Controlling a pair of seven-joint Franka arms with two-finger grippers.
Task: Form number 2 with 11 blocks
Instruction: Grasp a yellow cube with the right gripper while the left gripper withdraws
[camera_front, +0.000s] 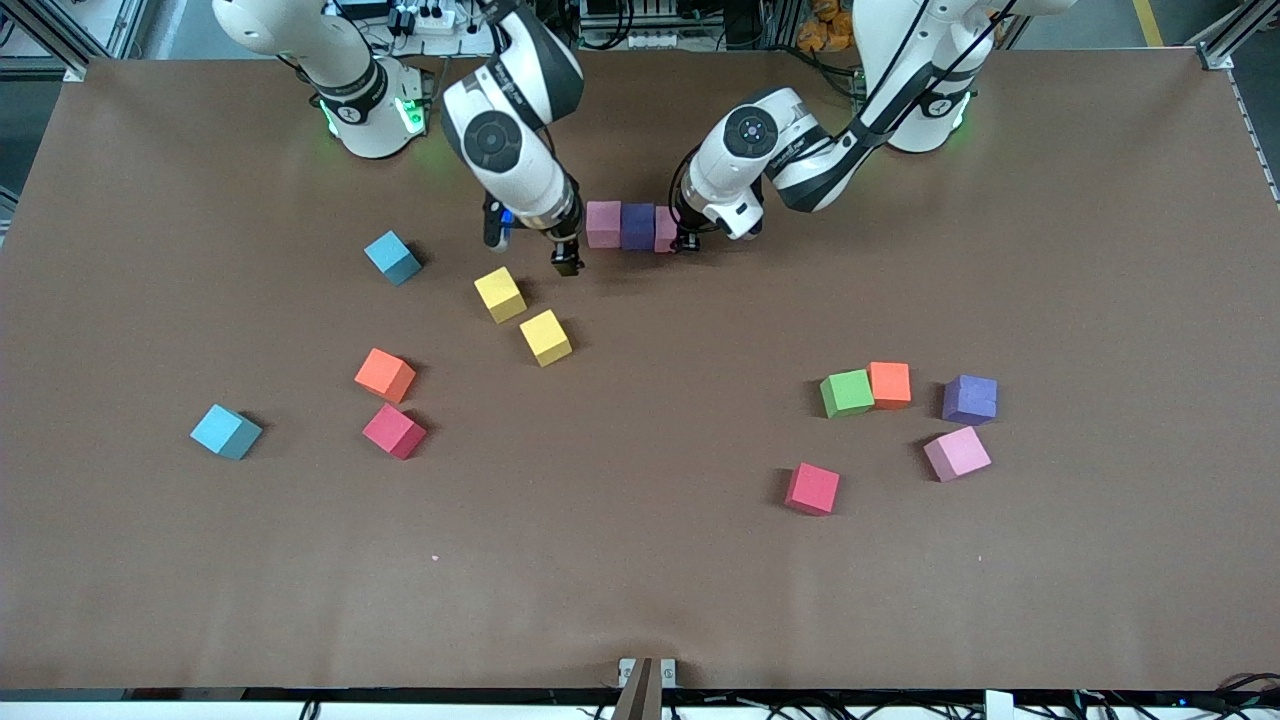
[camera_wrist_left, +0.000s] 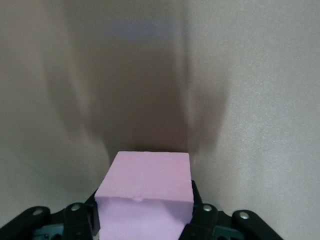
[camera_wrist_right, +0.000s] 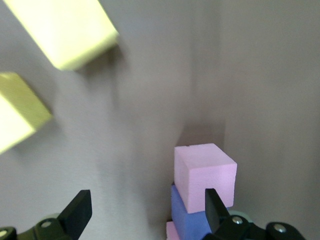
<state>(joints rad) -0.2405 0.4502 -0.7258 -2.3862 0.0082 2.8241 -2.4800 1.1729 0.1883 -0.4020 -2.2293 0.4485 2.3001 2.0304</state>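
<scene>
L gripper (camera_front: 686, 240): I see it down at the table, jaws closed on a pink cube (camera_wrist_left: 145, 192); L wrist view has that cube filling the gap between both fingers (camera_wrist_left: 205, 217).
Row: pink cube (camera_front: 603, 223), purple cube (camera_front: 638, 226), then the gripped pink one (camera_front: 665, 229), touching side by side, near the robots' bases; only three cubes of the 2 in place.
R gripper (camera_front: 565, 262): hangs just beside the row's end pink cube, on the R arm's side, jaws wide apart, holding nothing.
R wrist view: shows row end-on, pink cube (camera_wrist_right: 204, 175) in front, purple (camera_wrist_right: 187, 220) next, both off-centre by one finger (camera_wrist_right: 217, 212); two yellow cubes (camera_wrist_right: 65, 30) blurred at edge.
Loose, R arm's end: yellow pair (camera_front: 499, 294) and (camera_front: 545, 337), orange (camera_front: 385, 375), red (camera_front: 393, 431), two teal cubes (camera_front: 392, 257) and (camera_front: 226, 431).
Loose, L arm's end: green (camera_front: 847, 393) touching orange (camera_front: 890, 385), purple (camera_front: 969, 399), pink (camera_front: 957, 453), red (camera_front: 812, 488).
Containers: I spot just the brown table (camera_front: 640, 580).
Views: front hides L jaws' grip; L wrist view settles it.
</scene>
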